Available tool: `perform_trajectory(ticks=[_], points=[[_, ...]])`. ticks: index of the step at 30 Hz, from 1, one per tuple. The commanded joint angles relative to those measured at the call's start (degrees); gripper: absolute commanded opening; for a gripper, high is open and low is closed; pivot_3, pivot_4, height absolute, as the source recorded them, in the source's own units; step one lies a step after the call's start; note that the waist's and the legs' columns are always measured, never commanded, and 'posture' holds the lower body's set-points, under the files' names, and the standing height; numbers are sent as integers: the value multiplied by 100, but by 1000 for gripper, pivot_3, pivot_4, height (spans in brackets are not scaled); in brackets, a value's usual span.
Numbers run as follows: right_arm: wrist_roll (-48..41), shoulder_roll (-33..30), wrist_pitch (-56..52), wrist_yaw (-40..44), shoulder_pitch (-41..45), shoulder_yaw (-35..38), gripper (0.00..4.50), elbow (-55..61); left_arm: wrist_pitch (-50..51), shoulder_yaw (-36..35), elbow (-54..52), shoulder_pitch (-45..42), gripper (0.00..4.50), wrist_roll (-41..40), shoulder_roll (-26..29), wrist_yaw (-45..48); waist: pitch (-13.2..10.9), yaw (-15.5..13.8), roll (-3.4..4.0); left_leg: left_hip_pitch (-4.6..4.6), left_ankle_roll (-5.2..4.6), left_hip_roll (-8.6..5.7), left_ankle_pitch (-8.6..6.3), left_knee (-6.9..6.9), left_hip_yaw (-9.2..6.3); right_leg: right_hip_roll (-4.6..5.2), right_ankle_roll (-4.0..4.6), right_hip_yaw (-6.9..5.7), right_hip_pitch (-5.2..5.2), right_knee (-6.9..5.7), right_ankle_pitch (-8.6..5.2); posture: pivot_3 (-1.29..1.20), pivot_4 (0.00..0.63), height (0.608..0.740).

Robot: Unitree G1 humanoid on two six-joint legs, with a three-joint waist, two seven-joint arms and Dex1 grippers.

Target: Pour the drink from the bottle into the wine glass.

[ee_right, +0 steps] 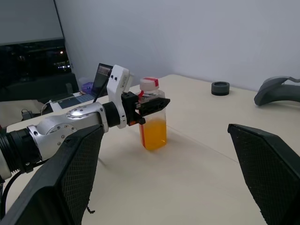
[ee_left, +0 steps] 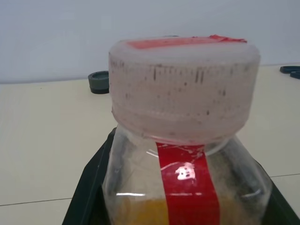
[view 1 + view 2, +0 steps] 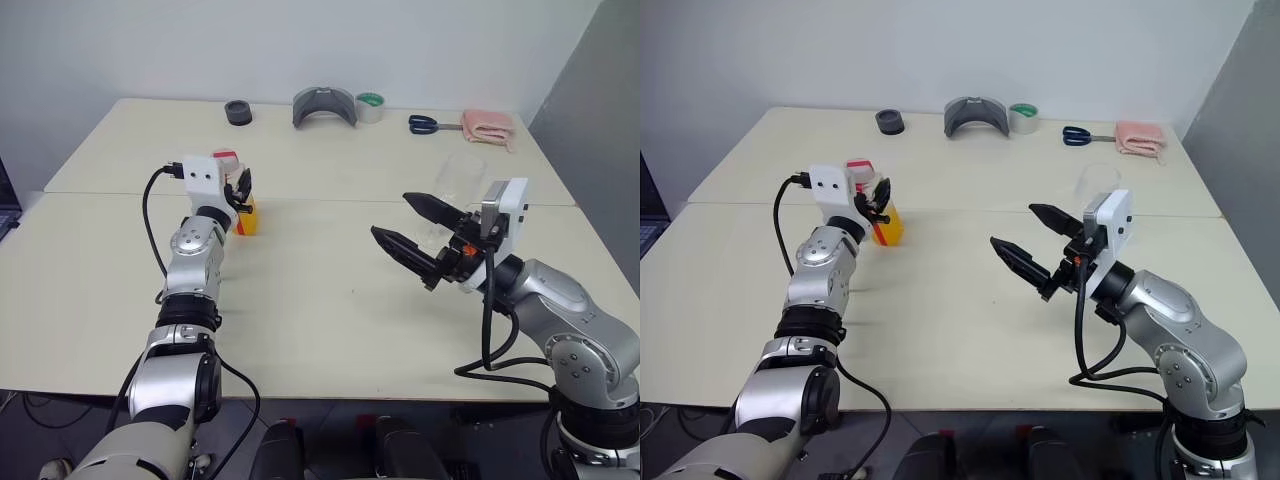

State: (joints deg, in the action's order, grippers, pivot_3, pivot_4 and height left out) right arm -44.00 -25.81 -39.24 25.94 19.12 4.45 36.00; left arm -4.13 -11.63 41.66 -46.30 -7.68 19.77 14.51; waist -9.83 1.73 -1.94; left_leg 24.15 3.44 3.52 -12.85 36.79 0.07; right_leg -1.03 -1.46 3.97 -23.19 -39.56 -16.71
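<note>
Left pincer (image 1: 149, 107) clamped on upright bottle (image 1: 153, 121); wine glass (image 3: 457, 195) well right of bottle, behind wide-open right pincer (image 3: 412, 238)

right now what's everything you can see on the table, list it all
bottle: one, clear, white cap, upright, left part of table, in left gripper's fingers
drink: orange-yellow, lower half of bottle
wine glass: one, clear, just beyond right gripper
black ring: one, far edge
grey curved piece: one, far edge, centre
tape roll: one, pale with green, beside grey piece
scissors: one, blue handles, far right
pink cloth: one, far right corner
table: cream
left gripper: black, shut on bottle
right gripper: black, open, above table
</note>
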Motion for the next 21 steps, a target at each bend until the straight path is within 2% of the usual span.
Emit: perform_trajectory(ticks=[1, 5, 12, 21], points=[[-29, -15, 119, -26, 79, 63, 4500, 167, -68, -24, -145, 10, 1825, -25, 19, -3, 0, 0, 0, 0, 0, 0, 0, 0, 0, 0, 0, 0, 0, 0, 0, 0, 150, 740], [54, -46, 135, -19, 114, 32, 4500, 143, 256, 4, -390, -18, 1825, -158, 8, 196, 0, -1, 0, 0, 0, 0, 0, 0, 0, 0, 0, 0, 0, 0, 0, 0, 150, 740], [566, -487, 22, 183, 875, -172, 4500, -493, 1597, 606, -1828, 178, 1825, -569, 241, 1852, -1, 5, 1, 2, 1, -1, 0, 3, 0, 0, 0, -2, -2, -1, 0, 0, 150, 740], [622, -110, -288, -119, 1952, -208, 4500, -1334, 2789, 1061, -3133, 35, 1825, -1502, 39, 3260, -2, 7, 3, 5, 0, 1, 0, 5, -1, -1, 1, 1, -6, -6, 0, 0, 150, 740]])
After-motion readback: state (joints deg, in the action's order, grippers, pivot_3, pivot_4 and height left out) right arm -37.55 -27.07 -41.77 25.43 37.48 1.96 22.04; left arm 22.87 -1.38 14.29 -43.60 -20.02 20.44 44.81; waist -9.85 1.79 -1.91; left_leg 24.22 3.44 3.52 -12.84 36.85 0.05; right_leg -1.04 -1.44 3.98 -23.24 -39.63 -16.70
